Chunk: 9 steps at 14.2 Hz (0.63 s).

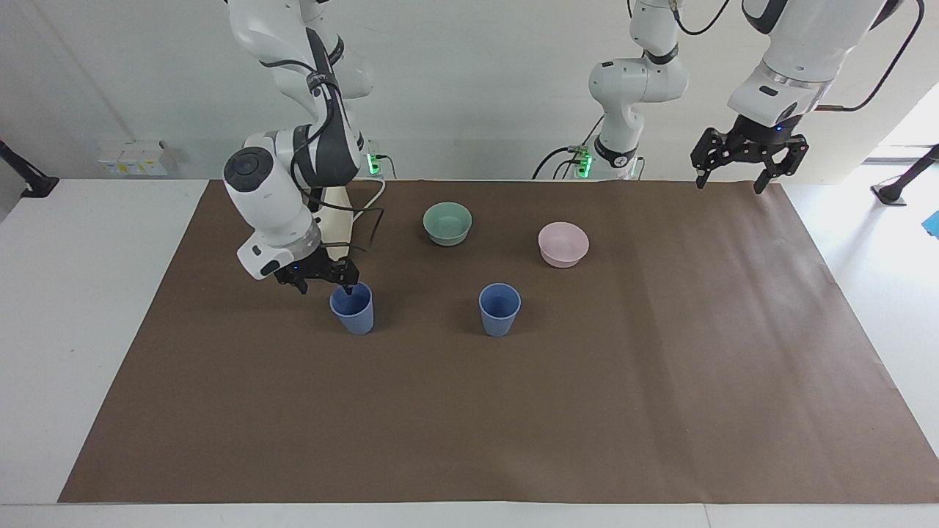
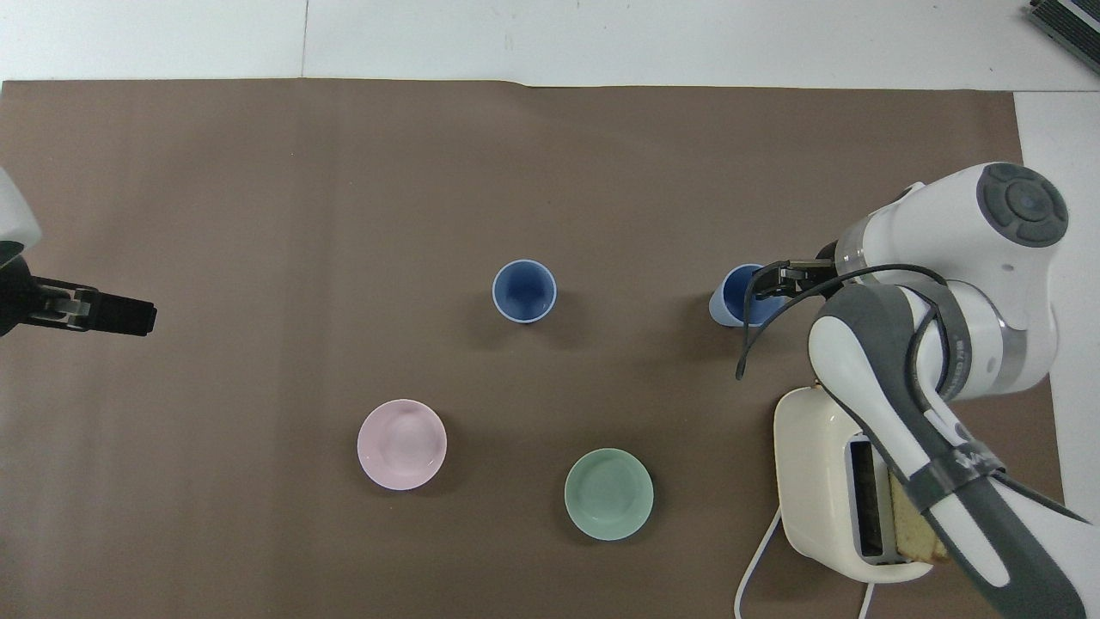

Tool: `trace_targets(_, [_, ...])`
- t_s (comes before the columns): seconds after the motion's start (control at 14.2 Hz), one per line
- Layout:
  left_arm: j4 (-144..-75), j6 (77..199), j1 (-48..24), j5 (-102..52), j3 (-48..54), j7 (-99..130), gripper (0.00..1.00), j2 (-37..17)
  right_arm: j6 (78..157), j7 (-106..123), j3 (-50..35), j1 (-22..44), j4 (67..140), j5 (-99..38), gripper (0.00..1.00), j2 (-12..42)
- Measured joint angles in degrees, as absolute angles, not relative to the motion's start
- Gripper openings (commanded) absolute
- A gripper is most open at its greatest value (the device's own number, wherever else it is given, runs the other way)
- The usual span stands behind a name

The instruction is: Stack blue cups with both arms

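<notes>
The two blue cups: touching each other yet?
Apart. Facing view shows bare brown mat between one blue cup and the other blue cup; both stand upright, unstacked.

You see a matt brown paper sheet (image 1: 469,411) laid smooth over the white table (image 1: 88,308), a faint crease at its edge. The two periwinkle-blue tapered plastic cups (image 1: 353,309) (image 1: 499,309) look matt and smooth. The mint-green bowl (image 1: 447,223) and the pink bowl (image 1: 563,244) show a soft, low sheen. The cream toaster (image 2: 829,486) has a glossy smooth shell. You see glossy white plastic casing on both arms (image 1: 268,198) (image 1: 796,55), with black matt grippers.
</notes>
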<state>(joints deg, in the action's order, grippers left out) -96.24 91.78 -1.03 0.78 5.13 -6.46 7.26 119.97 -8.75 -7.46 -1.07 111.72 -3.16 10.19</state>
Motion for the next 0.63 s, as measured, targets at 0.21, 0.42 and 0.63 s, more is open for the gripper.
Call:
trace_targets(0.21, [-96.2, 91.22, 0.15, -1.66, 4.94, -5.64, 1.0, 7.25, 120.85, -8.75, -7.48, -1.07, 111.79, -3.16, 0.59, 11.05])
trace_targets(0.42, [-94.21, 88.42, 1.16, -3.53, 4.87, -5.64, 1.0, 7.2, 120.86, -8.75, -7.5, -1.07, 111.86, -3.15, 0.4, 11.12])
trace_targets(0.63, [-92.0, 86.93, 1.15, -3.65, 5.05, -5.27, 1.0, 7.19, 120.86, -8.75, -7.54, -1.07, 111.87, -3.13, 0.27, 11.12])
